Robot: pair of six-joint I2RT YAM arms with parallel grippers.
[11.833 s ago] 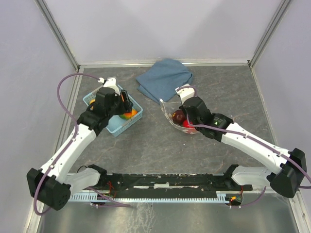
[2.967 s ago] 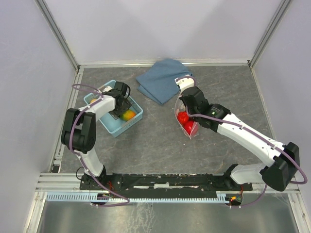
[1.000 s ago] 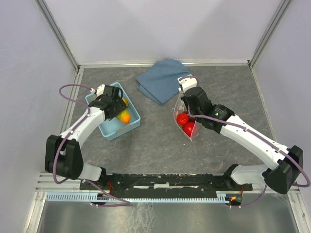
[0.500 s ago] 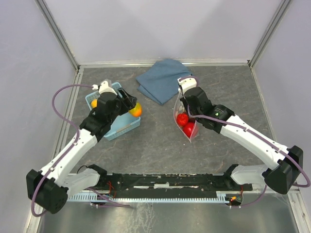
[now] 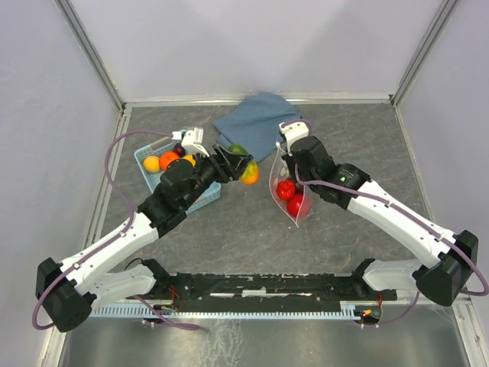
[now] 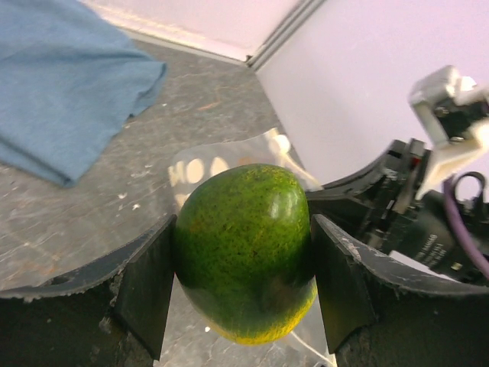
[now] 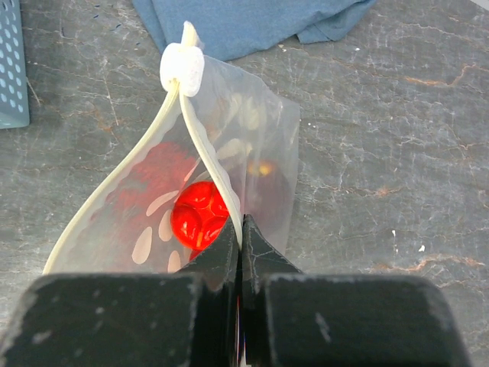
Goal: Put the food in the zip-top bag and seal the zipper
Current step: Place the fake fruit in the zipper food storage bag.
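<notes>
Here the left gripper [image 6: 243,264] is clamped on a green toy fruit [image 6: 244,222], one finger [image 6: 149,283] on either flank and the yellowing tip hanging below them. The fruit looks hard, glossy and rounded, probably light. A skin that smooth could squirt out of a squeeze placed off-centre, so this hold across the widest part seems the right one.

Directly ahead of that gripper, just past the fruit, stands the zip-top bag [image 7: 263,145], hanging from the right gripper [image 7: 239,245]. Its fingers are pinched together on one side of the zipper [image 7: 208,164], and the other side bows away to their left, leaving the mouth agape. Red fruits [image 7: 197,214] lie in the bag beneath those fingers. The film is thin and limp, and by my reading only the zipper strip is stiff enough to grip.

The left arm stretches diagonally from its base, the wrist level and clear of the table [image 5: 244,237], with the basket [image 5: 203,197] behind the gripper under the forearm. The right arm reaches in from its own side, its wrist tipped down over the bag. The blue cloth [image 5: 256,122] lies beyond both grippers.
</notes>
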